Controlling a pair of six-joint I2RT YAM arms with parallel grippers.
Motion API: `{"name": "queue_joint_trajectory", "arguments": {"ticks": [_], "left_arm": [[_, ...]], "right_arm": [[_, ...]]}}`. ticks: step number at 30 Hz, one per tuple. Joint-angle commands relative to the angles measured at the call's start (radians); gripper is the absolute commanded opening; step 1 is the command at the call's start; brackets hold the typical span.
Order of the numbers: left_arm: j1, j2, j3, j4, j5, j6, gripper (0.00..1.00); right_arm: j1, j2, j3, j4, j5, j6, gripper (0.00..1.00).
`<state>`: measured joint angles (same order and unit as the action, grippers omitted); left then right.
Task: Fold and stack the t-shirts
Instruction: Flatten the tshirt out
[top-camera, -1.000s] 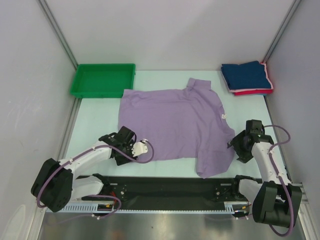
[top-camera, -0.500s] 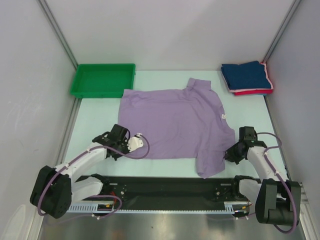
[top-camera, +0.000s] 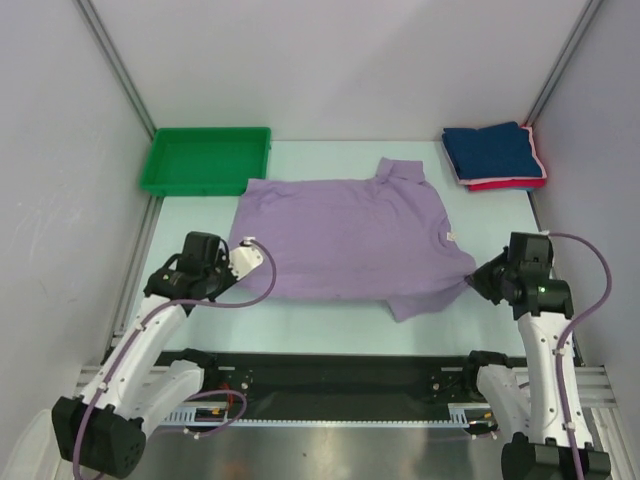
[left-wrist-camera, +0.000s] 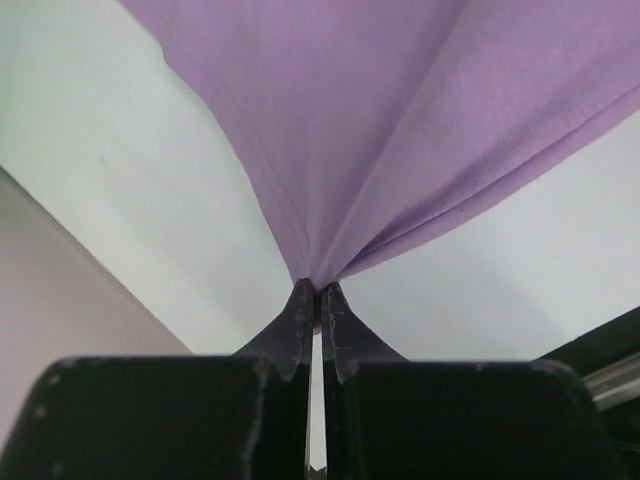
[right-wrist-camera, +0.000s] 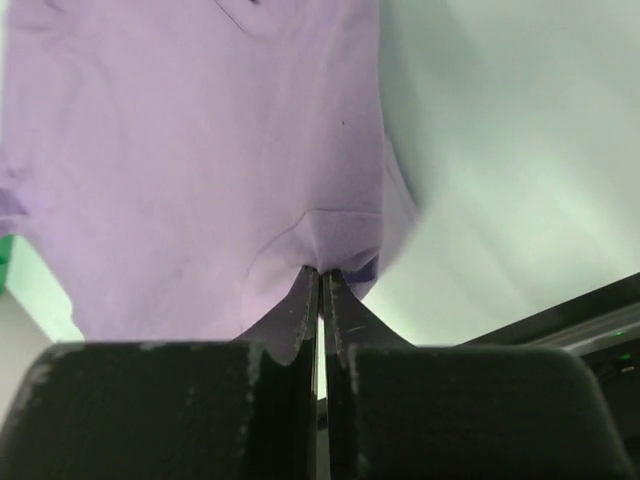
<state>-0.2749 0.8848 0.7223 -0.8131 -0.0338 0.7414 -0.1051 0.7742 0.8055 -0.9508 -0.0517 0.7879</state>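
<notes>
Pale tabletop (top-camera: 310, 155), lavender t-shirt (top-camera: 340, 235) spread out, left gripper (left-wrist-camera: 316, 292) clamped on its near-left corner, right gripper (right-wrist-camera: 320, 275) pinching its near-right edge, navy shirt (top-camera: 492, 150) atop pink-red shirt (top-camera: 500, 185) far right.

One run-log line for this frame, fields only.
left gripper: shut on lavender shirt | right gripper: shut on lavender shirt | folded stack: far right corner
</notes>
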Motion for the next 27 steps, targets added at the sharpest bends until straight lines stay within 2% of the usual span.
{"name": "queue_joint_trajectory", "arguments": {"ticks": [1, 2, 3, 4, 6, 7, 8, 9, 10, 11, 13, 14, 18, 20, 22, 25, 27], "left_arm": [[0.055, -0.023, 0.071, -0.034, -0.043, 0.004, 0.01], [0.068, 0.008, 0.087, 0.010, -0.054, 0.022, 0.00], [0.083, 0.035, 0.142, 0.032, -0.061, 0.032, 0.00], [0.088, 0.069, 0.182, 0.073, -0.067, 0.041, 0.00], [0.095, 0.210, 0.351, 0.109, -0.081, 0.036, 0.01], [0.097, 0.270, 0.421, 0.138, -0.083, 0.014, 0.00], [0.100, 0.319, 0.496, 0.149, -0.084, -0.003, 0.01], [0.100, 0.423, 0.652, 0.158, -0.086, -0.020, 0.00], [0.103, 0.468, 0.733, 0.176, -0.093, -0.048, 0.00], [0.102, 0.511, 0.891, 0.184, -0.116, -0.059, 0.00], [0.103, 0.636, 1.052, 0.189, -0.140, -0.086, 0.00], [0.108, 0.679, 1.206, 0.181, -0.147, -0.092, 0.00], [0.120, 0.833, 1.546, 0.140, -0.156, -0.111, 0.00], [0.121, 0.901, 1.682, 0.134, -0.164, -0.100, 0.00], [0.123, 0.933, 1.729, 0.138, -0.164, -0.079, 0.00], [0.121, 0.921, 1.689, 0.164, -0.152, -0.062, 0.00], [0.121, 0.882, 1.604, 0.172, -0.129, -0.063, 0.00]], "right_arm": [[-0.018, 0.020, 0.121, -0.062, -0.028, -0.030, 0.00], [-0.022, 0.049, 0.157, -0.030, -0.048, -0.050, 0.00], [-0.024, 0.144, 0.196, 0.042, -0.057, -0.067, 0.00], [-0.025, 0.196, 0.293, 0.076, -0.066, -0.082, 0.00], [-0.038, 0.319, 0.407, 0.144, -0.106, -0.110, 0.00], [-0.042, 0.433, 0.545, 0.220, -0.121, -0.116, 0.00], [-0.044, 0.486, 0.610, 0.253, -0.128, -0.121, 0.00], [-0.057, 0.537, 0.691, 0.280, -0.128, -0.119, 0.00], [-0.067, 0.598, 0.766, 0.321, -0.137, -0.107, 0.00], [-0.083, 0.699, 0.938, 0.328, -0.169, -0.092, 0.00], [-0.117, 0.842, 1.108, 0.336, -0.218, -0.044, 0.00], [-0.123, 0.885, 1.287, 0.334, -0.226, -0.033, 0.00], [-0.166, 1.025, 1.642, 0.331, -0.241, 0.034, 0.00], [-0.206, 1.053, 1.698, 0.368, -0.290, 0.105, 0.00], [-0.237, 1.047, 1.689, 0.441, -0.333, 0.164, 0.00], [-0.249, 1.030, 1.644, 0.446, -0.353, 0.156, 0.00], [-0.257, 1.008, 1.605, 0.425, -0.362, 0.119, 0.00]]}}
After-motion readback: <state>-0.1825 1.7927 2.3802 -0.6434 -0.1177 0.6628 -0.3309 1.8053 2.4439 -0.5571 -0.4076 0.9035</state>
